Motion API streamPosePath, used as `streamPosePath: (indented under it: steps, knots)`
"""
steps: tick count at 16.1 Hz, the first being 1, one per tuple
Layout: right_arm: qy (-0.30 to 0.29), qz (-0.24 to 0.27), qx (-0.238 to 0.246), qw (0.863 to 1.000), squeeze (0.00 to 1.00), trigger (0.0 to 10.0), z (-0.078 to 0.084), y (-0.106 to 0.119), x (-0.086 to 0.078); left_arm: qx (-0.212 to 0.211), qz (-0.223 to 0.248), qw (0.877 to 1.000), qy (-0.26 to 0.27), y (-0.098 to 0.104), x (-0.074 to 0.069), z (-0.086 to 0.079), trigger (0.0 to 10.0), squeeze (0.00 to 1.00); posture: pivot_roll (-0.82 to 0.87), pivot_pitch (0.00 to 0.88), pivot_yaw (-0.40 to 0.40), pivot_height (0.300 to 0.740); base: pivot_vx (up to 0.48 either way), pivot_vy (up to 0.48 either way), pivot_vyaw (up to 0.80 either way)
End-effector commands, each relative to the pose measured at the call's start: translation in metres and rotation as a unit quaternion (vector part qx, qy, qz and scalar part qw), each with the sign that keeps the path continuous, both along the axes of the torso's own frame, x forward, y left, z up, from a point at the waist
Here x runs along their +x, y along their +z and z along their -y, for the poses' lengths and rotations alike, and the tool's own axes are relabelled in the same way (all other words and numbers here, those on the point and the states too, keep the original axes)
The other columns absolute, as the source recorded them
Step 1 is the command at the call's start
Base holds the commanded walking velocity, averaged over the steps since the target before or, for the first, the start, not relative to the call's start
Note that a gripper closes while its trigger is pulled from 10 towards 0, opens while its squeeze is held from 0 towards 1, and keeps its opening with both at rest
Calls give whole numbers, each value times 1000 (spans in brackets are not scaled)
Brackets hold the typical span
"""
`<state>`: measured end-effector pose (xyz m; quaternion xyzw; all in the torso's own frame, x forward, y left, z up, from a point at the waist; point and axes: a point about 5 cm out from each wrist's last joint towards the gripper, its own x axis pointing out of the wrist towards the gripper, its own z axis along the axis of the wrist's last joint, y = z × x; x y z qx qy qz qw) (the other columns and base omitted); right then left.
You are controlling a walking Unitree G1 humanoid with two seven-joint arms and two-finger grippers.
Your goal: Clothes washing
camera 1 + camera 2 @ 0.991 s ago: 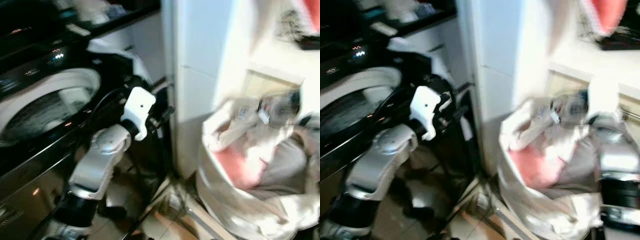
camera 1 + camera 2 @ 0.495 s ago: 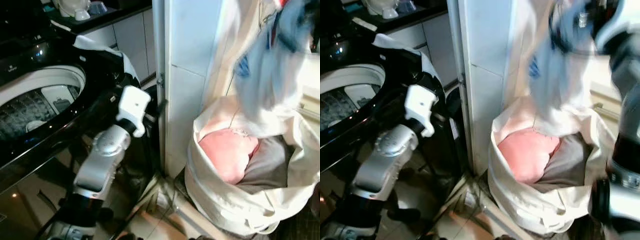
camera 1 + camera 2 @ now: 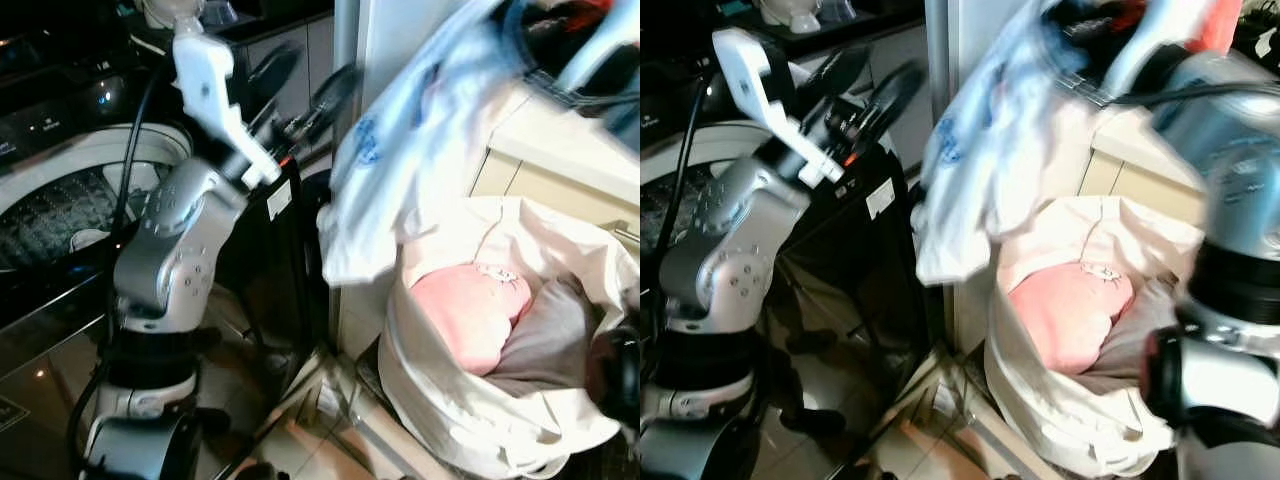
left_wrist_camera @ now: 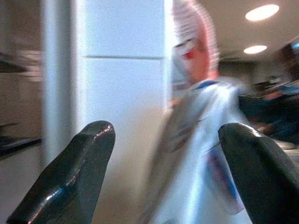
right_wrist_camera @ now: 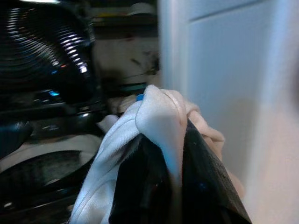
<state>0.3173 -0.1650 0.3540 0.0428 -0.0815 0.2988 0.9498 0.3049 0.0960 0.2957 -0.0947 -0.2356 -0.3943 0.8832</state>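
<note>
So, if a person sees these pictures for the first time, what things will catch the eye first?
First, the white garment with blue print, pinched in the right gripper and hanging in the air above the laundry bag, where a pink item lies. Next, the left gripper, fingers spread, raised beside the open washing machine on the robot's left.
</note>
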Motion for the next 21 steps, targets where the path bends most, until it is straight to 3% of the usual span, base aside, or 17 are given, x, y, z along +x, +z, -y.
streamPosePath:
  steps: [1, 3, 6, 7, 8, 10, 11, 21]
  knots:
    - [30, -7, 16, 999, 0, 0, -12, -1, 1, 12, -10, 999, -34, -2, -1, 8, 10000, 1000, -5, 0, 25, 740, 0, 0, 0]
    - [77, -19, 55, 995, 0, 0, -33, -2, 0, 29, -27, 998, -52, -11, 1, 16, 10000, 1000, -6, 0, 33, 740, 0, 0, 0]
    - [137, -30, 110, 984, 0, 0, -52, 2, -7, 66, -61, 996, -25, -28, 8, 18, 10000, 1000, -8, 0, 40, 740, 0, 0, 0]
    - [153, -32, 121, 980, 0, 0, -55, 3, -10, 78, -70, 994, -17, -33, 10, 18, 10000, 392, -8, 0, 41, 740, 0, 0, 0]
    - [161, -34, 124, 978, 0, 0, -58, 2, -12, 97, -72, 993, -7, -37, 12, 18, 10000, 0, -10, 0, 44, 740, 0, 0, 0]
    - [168, -38, 122, 977, 0, 0, -59, 0, -15, 111, -78, 991, 7, -43, 14, 17, 10000, 0, -12, 0, 46, 740, 0, 0, 0]
    - [168, -43, 122, 977, 0, 0, -59, -1, -16, 102, -87, 991, 15, -44, 17, 15, 0, 0, -13, 0, 47, 740, 0, 0, 0]
    - [147, -54, 119, 980, 0, 0, -56, -6, -15, 85, -82, 993, 14, -41, 16, 7, 0, 0, -11, 0, 48, 740, 0, 0, 0]
